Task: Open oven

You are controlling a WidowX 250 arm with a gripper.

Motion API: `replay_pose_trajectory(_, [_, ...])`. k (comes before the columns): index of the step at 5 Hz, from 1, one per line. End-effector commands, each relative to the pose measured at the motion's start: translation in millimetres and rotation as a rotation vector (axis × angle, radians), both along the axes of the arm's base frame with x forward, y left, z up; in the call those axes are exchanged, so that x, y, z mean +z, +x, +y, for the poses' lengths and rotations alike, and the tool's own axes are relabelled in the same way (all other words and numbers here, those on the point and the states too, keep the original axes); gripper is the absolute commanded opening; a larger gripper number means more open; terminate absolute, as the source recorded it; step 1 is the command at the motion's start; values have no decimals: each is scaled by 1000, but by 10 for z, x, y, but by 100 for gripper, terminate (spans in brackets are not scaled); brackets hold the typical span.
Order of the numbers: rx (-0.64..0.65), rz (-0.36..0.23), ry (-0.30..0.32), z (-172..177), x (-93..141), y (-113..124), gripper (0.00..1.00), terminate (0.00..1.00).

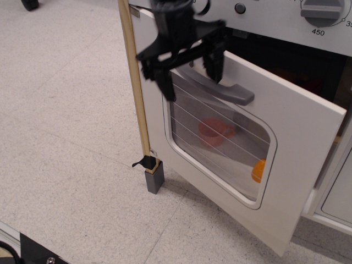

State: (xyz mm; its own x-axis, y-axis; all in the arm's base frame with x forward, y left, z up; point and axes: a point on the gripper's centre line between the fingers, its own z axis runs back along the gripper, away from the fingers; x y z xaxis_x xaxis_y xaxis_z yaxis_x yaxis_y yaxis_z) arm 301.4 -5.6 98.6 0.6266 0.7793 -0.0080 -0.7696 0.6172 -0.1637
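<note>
White oven (258,159) at the right of the view, door (297,165) hanging part-way open, hinged along its left edge and swung outward at the right. Dark gap between door top and the grey dial panel (275,14) above. Door not yet fully swung out, so, by judgement, the opening only partly done.

Black pincer (190,69) at the door's upper left corner, fingers spread wide, gripping nothing. One finger (165,82) hanging left of the grey bar handle (220,85), over the upper left corner of the window; the other (214,60) just above the handle near the door's top edge. Contact with the door or handle not clear from this view. Likely held astride the handle's left end for pulling the door outward, though that is only a reading.

Through the wire-lined window (220,148): a red cup (214,132) and an orange object (259,170) toward the window's lower right, both inside the oven.

Left of the door, a wooden post (135,82) with a grey foot (154,180) and a scrap of black tape, standing on the speckled floor (66,137). Post close beside the door's left edge and the pincer's left finger: the likeliest thing to catch. Floor under the door bare.
</note>
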Motion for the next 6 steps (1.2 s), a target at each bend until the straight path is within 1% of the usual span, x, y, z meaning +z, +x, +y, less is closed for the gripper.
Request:
replay_pose_trajectory(1, [97,-198,-197,-123,682,189,100,0])
replay_pose_trajectory(2, [232,-219,-237,-259,617,275,100,0])
replay_pose_trajectory(3, [330,-199,-172,-369,475,378,100,0])
replay_pose_trajectory(4, [341,-146,-110,-435,295,332,100,0])
replay_pose_trajectory(5, [334,-122,-96,-425,189,281,100,0])
replay_pose_trajectory(6, [330,-97,-97,-359,147,224,100,0])
